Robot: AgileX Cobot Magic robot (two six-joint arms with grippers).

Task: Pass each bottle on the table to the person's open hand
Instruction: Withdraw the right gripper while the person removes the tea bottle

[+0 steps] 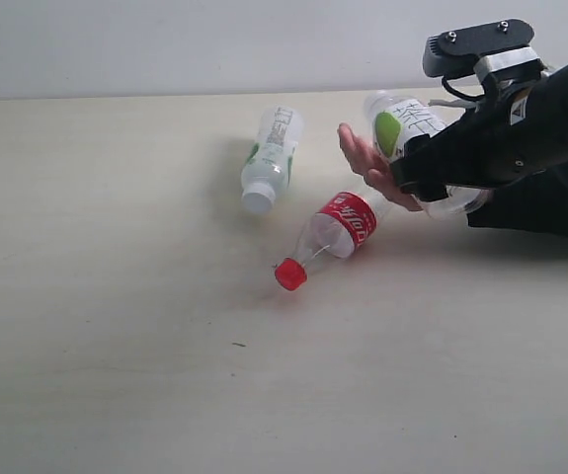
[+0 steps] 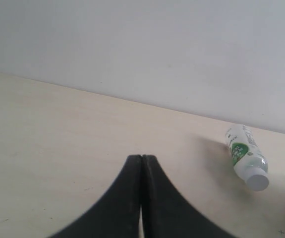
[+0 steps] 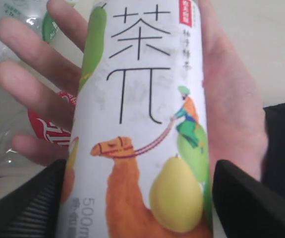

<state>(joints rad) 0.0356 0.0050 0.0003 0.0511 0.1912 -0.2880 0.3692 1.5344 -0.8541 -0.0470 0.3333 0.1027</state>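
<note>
A white-labelled bottle point(image 1: 407, 126) with green and a camel picture point(image 3: 142, 124) lies across the person's open hand point(image 1: 363, 163), whose palm point(image 3: 231, 114) faces up beneath it. My right gripper point(image 1: 424, 176) straddles this bottle, open point(image 3: 137, 198); a thin gap shows beside one finger point(image 3: 251, 198). A second white-capped, white-green bottle point(image 1: 271, 158) lies on the table point(image 1: 116, 296), and it also appears in the left wrist view point(image 2: 246, 156). The clear red-labelled, red-capped bottle point(image 1: 335, 233) lies just in front of the hand, partly seen behind its fingers point(image 3: 43, 131). My left gripper point(image 2: 142, 158) is shut and empty above bare table.
The person's black sleeve point(image 1: 540, 207) lies along the table's right side, under my right arm. A pale wall point(image 1: 165, 39) rises behind the table's far edge.
</note>
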